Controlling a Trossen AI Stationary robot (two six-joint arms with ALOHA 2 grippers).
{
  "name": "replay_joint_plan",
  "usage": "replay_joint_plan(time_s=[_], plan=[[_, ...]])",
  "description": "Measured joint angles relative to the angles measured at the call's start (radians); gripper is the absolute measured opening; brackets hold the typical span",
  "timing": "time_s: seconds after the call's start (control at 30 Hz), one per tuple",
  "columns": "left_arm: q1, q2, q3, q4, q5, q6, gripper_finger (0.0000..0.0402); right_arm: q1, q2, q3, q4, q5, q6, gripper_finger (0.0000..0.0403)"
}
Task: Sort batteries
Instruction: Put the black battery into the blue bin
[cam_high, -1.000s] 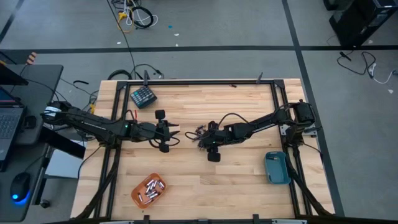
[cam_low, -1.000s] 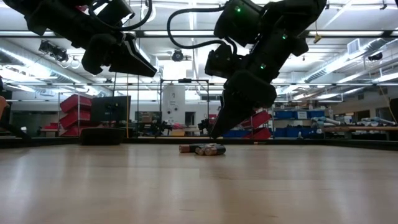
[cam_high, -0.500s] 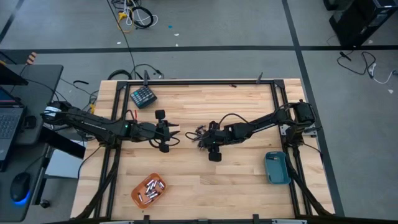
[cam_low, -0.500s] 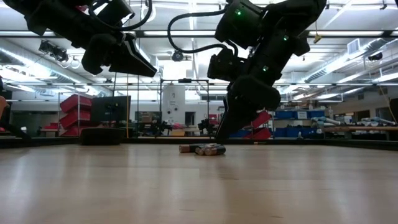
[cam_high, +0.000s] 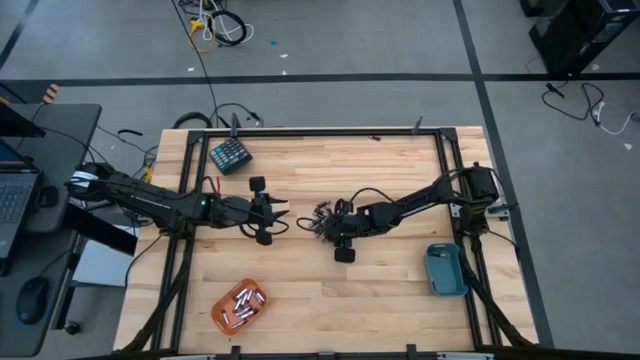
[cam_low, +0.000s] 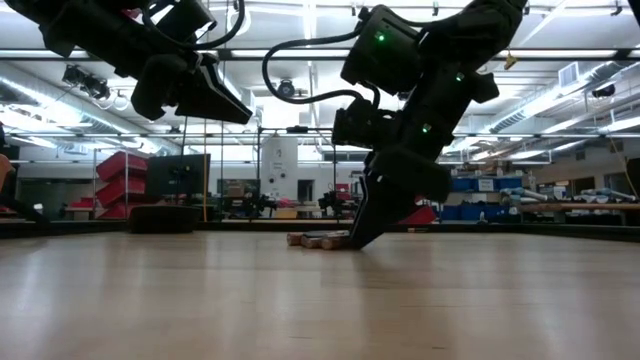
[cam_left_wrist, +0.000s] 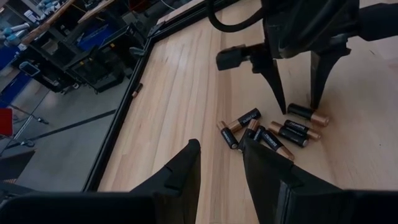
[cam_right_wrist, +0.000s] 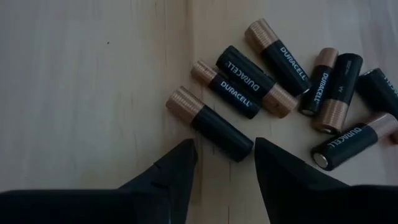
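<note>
R tool (cam_right_wrist: 221, 163), fingers apart, sits low over the nearest battery (cam_right_wrist: 209, 123) w/ others touching the pile; closing off-centre could roll it away or nudge neighbours across the surface (cam_high: 300, 290); L tool (cam_high: 283, 217) waits part-open.

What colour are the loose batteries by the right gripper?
Black with copper-coloured ends; the batteries show best in the right wrist view.

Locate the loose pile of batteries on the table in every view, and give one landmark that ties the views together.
High view: the loose pile of batteries lies mid-table, between the two grippers.
Low view: at the table's far middle, beside the right gripper's tips.
Left wrist view: on the wood, ahead of the left gripper.
Right wrist view: spread just ahead of the fingers.
Shared landmark: the right gripper, open over the pile.
</note>
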Motion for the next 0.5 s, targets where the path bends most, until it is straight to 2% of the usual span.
replay_joint_plan(time_s=[0.5], plan=[[0.0,0.0,0.0,0.001,0.0,0.0,0.0119,0.018,0.004,-0.002,0.037,-0.008,0.036,0.0146]])
